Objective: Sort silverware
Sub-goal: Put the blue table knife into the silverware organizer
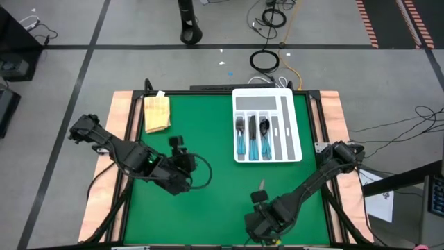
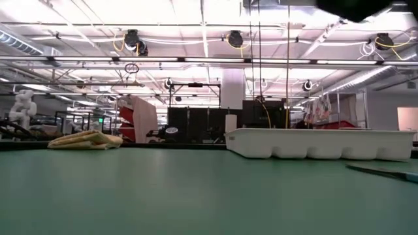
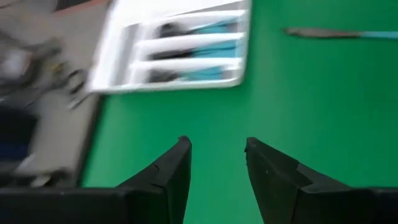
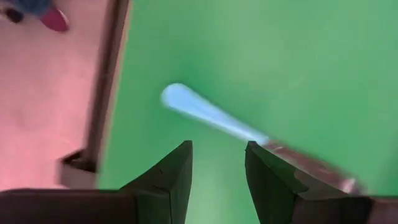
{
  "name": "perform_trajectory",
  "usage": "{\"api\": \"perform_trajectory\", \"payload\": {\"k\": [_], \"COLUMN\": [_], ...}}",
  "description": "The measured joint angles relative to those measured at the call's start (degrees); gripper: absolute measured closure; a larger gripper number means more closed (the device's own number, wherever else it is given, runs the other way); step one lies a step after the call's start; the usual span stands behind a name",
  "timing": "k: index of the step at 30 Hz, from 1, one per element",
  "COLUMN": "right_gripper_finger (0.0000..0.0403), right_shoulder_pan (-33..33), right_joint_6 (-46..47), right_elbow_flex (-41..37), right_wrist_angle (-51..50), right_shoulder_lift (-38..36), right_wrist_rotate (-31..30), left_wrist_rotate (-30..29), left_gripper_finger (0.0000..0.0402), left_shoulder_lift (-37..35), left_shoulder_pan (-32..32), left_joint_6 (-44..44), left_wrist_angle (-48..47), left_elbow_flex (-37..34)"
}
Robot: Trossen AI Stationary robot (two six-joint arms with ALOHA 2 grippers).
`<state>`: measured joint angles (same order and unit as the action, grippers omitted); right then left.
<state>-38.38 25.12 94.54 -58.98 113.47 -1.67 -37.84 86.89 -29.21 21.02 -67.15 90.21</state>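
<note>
Nearest to you, at the near edge of the green mat and right of centre, the right gripper [image 4: 217, 165] hangs with its two dark, wedge-shaped fingers spread and pinching nothing; just beyond its tips lies the last loose knife [image 4: 249, 134], flat on the mat, its rounded light-blue plastic handle pointing toward the mat's edge and its dull silvery blade running the other way under the right finger. In the high view that knife [image 1: 262, 185] shows only as a thin sliver just far of the gripper. Judging by this, you are at the approach step for the final piece: the next move calls for bringing the fingers down astride the slim handle, square to it, and closing low, since so flat a thing on a smooth mat could slip out sideways. Farther in and to the left, the left gripper [image 1: 179, 149] moves over bare mat, its fingers likewise spread and empty. Beyond, at the far right, the white moulded plastic tray [image 1: 290, 121] holds the rest of the silverware [image 1: 251, 135] in its three leftmost long slots, blue handles toward the near side, while the slots to their right look empty. At the far left corner sits a folded yellow cloth [image 1: 157, 112], soft and rumpled.
</note>
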Motion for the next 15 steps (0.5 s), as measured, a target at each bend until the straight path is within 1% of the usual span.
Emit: {"api": "perform_trajectory", "payload": {"k": [2,3,5,7,10,13,15], "right_gripper_finger": [0.0268,0.0268,0.0268,0.0270,0.0276,0.0286,0.0299], "right_shoulder_pan": [-1.67,-2.60,-4.10,-4.96,-4.65,-4.16,-4.05], "right_joint_6": [4.50,5.55,6.47,6.96,9.53,12.29,13.51], "right_elbow_flex": [-0.32,-0.32,-0.23,-0.19,-0.20,-0.22,-0.23], "right_wrist_angle": [1.60,4.61,12.15,17.12,19.37,19.43,20.47], "right_shoulder_lift": [0.14,0.18,0.14,0.59,2.38,5.27,7.60], "right_wrist_rotate": [0.79,0.22,-3.28,-7.57,-10.51,-10.77,-9.85], "left_wrist_rotate": [4.43,6.64,9.37,9.54,9.48,9.43,9.44], "left_gripper_finger": [0.0246,0.0248,0.0253,0.0256,0.0258,0.0258,0.0258], "left_shoulder_lift": [0.00,0.00,0.02,0.00,0.00,0.00,0.00], "left_shoulder_pan": [0.14,0.41,0.98,1.92,3.40,4.92,5.86], "left_joint_6": [-5.17,-7.58,-10.66,-11.03,-10.98,-11.33,-11.31], "left_wrist_angle": [6.47,9.94,15.68,19.40,19.79,20.17,20.17], "left_elbow_flex": [-2.32,-3.55,-5.61,-6.90,-7.13,-7.10,-7.10]}}
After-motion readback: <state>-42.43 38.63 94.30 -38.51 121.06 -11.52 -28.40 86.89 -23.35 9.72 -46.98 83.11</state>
